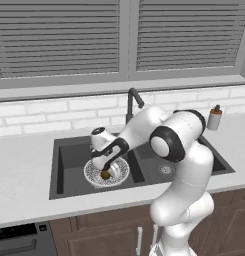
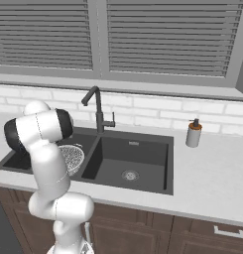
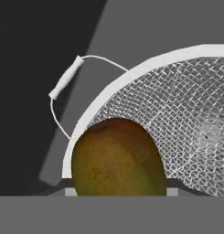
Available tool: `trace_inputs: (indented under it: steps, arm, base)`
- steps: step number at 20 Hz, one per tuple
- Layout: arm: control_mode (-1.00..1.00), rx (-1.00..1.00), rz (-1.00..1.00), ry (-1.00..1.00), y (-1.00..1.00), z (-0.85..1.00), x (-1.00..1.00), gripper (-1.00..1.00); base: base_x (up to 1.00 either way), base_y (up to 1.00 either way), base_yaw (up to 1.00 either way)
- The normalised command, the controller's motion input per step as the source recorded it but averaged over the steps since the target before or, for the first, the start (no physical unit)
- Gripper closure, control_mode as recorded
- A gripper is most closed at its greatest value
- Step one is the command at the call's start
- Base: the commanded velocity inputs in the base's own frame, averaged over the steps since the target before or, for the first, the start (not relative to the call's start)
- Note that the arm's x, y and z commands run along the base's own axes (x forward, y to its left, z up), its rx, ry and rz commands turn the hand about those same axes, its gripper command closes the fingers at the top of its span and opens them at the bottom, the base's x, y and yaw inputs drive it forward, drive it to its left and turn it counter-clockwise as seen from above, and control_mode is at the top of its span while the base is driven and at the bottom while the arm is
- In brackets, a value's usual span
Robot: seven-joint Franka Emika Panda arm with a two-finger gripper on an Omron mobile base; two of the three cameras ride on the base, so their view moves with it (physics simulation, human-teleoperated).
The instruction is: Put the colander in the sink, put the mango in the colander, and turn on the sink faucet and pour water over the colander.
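The colander (image 1: 119,169) of speckled mesh sits in the left basin of the dark sink (image 1: 69,157). My gripper (image 1: 106,169) reaches down into it and is shut on the mango (image 1: 105,174), olive-brown and low over the mesh. In the hand view the mango (image 3: 118,157) sits between the finger tips of the gripper (image 3: 119,192), with the colander (image 3: 177,114) rim and a wire handle behind it. From the right, the arm hides most of the colander (image 2: 73,156). The faucet (image 1: 131,102) stands behind the basin divider. No water is in view.
A beige dispenser bottle (image 1: 214,117) stands on the counter right of the sink (image 2: 138,154). The faucet (image 2: 97,111) spout angles toward the left basin. The right basin holds a silver drain (image 2: 130,174). A window with blinds runs behind.
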Motion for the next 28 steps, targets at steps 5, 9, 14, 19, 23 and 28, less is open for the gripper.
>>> trace_inputs:
  steps: [5, 9, 14, 19, 23, 28]
  arm:
    - [-1.00, -0.01, 0.00, 0.00, 0.00, -0.54, 0.19, 1.00]
    - [-1.00, 0.00, 0.00, 0.00, 0.00, -0.41, 0.18, 1.00]
    - [-1.00, 0.00, 0.00, -0.03, 0.00, -0.16, 0.08, -1.00]
    - [-1.00, 0.00, 0.00, -0.02, 0.00, -0.01, 0.05, -1.00]
    - [-1.00, 0.00, 0.00, -0.01, 0.00, 0.00, 0.17, -1.00]
    - [-1.00, 0.00, 0.00, -0.02, 0.00, 0.00, 0.26, -1.00]
  base:
    - [0.00, 0.00, 0.00]
    - [0.00, 0.00, 0.00]
    - [0.00, 0.00, 0.00]
    - [0.00, 0.00, 0.00]
    - [0.00, 0.00, 0.00]
    - [0.00, 0.00, 0.00]
